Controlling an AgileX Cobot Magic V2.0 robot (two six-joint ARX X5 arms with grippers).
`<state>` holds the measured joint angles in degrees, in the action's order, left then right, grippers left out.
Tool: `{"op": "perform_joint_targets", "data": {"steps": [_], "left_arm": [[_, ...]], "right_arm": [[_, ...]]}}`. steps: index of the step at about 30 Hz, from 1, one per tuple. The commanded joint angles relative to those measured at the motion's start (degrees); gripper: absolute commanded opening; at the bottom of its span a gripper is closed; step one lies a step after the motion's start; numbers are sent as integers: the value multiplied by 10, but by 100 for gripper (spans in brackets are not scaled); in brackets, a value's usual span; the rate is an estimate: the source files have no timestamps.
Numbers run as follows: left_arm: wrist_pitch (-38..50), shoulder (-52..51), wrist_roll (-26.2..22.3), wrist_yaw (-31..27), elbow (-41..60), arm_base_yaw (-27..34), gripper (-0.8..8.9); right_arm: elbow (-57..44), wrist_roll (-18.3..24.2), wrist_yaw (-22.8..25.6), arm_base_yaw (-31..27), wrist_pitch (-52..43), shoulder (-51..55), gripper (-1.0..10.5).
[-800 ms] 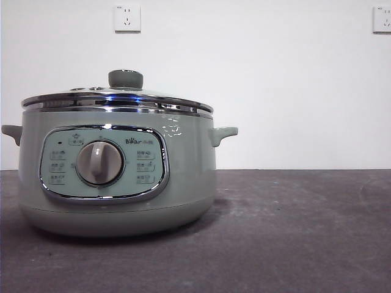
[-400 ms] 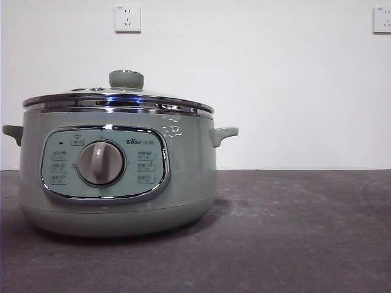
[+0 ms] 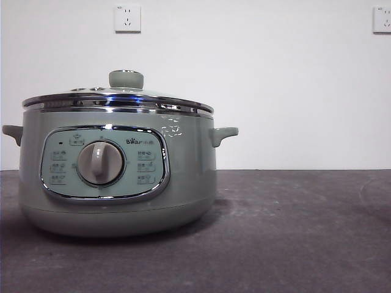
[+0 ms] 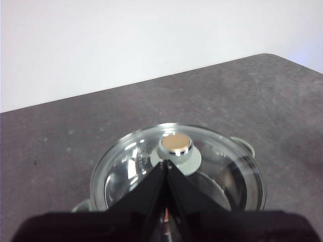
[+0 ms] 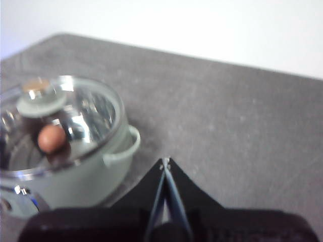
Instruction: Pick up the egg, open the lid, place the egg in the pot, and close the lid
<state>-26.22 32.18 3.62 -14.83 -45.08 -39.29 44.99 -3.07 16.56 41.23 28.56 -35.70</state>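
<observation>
The pale sage-green pot [image 3: 116,177] stands at the left of the table, with its glass lid [image 3: 119,97] shut on it and the green knob [image 3: 126,79] on top. The reddish-brown egg [image 5: 52,138] lies inside the pot, seen through the lid [image 5: 60,118] in the right wrist view. My left gripper [image 4: 166,162] is shut and empty, in the air on the near side of the pot, pointing toward the lid. My right gripper [image 5: 165,161] is shut and empty, over bare table beside the pot's handle [image 5: 128,146]. Neither gripper shows in the front view.
The dark grey table [image 3: 293,232] stretches to the right of the pot. A white wall with two sockets [image 3: 127,18] stands behind it. The table's rounded far corner [image 4: 275,58] shows in the left wrist view.
</observation>
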Motion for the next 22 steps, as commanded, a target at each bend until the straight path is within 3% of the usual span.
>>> {"op": "perform_joint_targets", "data": {"steps": [1,6,22], "left_arm": [[24,-17,-7,0,38,-4,-8],[-21,-12,4,-1,43,-4,-3],[-76,24,0,0,43,-5,-3]], "right_arm": [[-27,-11,1,0,-3,12,-12],[-28,-54,5,0,14,7,1],[-28,-54,3,0,18,9,1]]}}
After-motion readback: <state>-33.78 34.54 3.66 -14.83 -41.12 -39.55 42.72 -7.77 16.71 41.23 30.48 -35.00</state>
